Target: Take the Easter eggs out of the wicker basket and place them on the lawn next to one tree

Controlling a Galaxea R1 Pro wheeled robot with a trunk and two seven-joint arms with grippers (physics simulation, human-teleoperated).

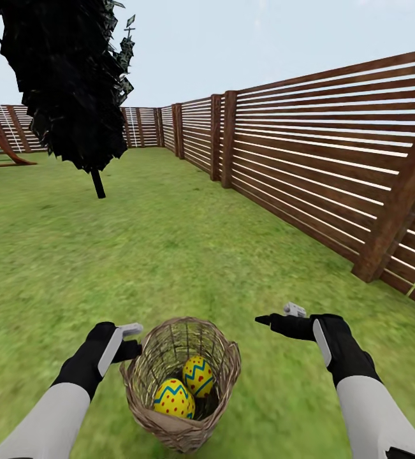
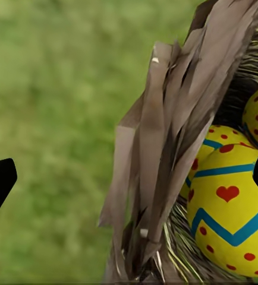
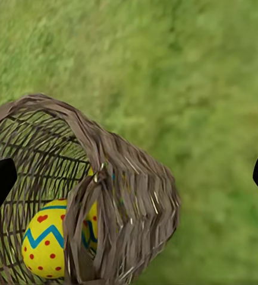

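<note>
Closest to my head camera sits the small brown woven-twig wicker basket (image 1: pixel 180 381), low and central on the mottled green lawn (image 1: pixel 188 255), leaning a little. Inside it I count two bright yellow Easter eggs (image 1: pixel 174 399) with blue zigzag bands and red dots from above; the left wrist camera shows parts of three yellow shells behind the rim, so I judge all three are in there.

My left tool (image 1: pixel 132 340) is just beside the basket's rim, perhaps touching it; its fingers are spread, with the rim between them in the left wrist view and nothing pinched. My right tool (image 1: pixel 277 316) hovers apart from the basket on the other side, also spread and empty.

Further out, a brown slatted wooden fence (image 1: pixel 334 172) runs along the right and around the far end. One dark columnar tree with a slim trunk (image 1: pixel 73 83) stands well away on the left; no thick pale trunk shows from here.

By my reading, the task has hardly begun: no egg is out, none lies by a tree. All three must be lifted, carried and set beside one trunk.
</note>
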